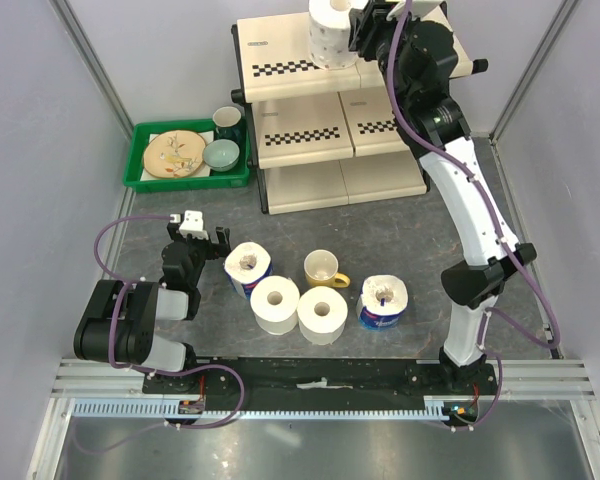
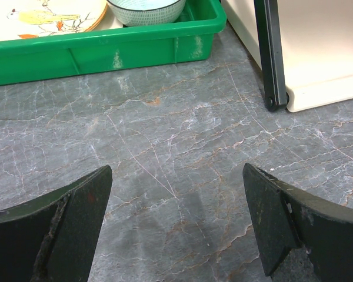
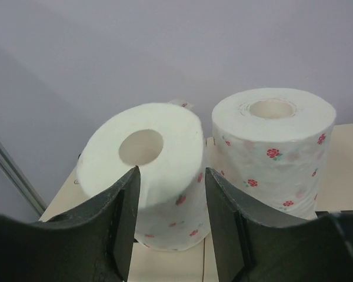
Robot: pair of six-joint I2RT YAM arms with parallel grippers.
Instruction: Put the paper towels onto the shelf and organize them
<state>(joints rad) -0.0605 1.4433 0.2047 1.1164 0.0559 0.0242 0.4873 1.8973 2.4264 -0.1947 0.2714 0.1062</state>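
Observation:
The shelf (image 1: 298,118) stands at the back. In the right wrist view two floral paper towels are on its top tier (image 3: 347,170): one upright at the right (image 3: 273,150), one tilted and blurred (image 3: 159,176) between my right gripper's (image 3: 170,176) fingers, which are opening. The top view shows one floral roll (image 1: 330,35) beside the right gripper (image 1: 365,25). Two blue-wrapped rolls (image 1: 248,268) (image 1: 383,300) and two plain rolls (image 1: 275,303) (image 1: 322,314) stand on the table. My left gripper (image 1: 200,240) is open and empty over bare table (image 2: 176,223), left of the rolls.
A yellow mug (image 1: 323,268) stands among the rolls on the table. A green tray (image 1: 142,178) with a plate, a bowl and a dark cup sits left of the shelf; it also shows in the left wrist view (image 2: 106,53), with the shelf's black leg (image 2: 270,59).

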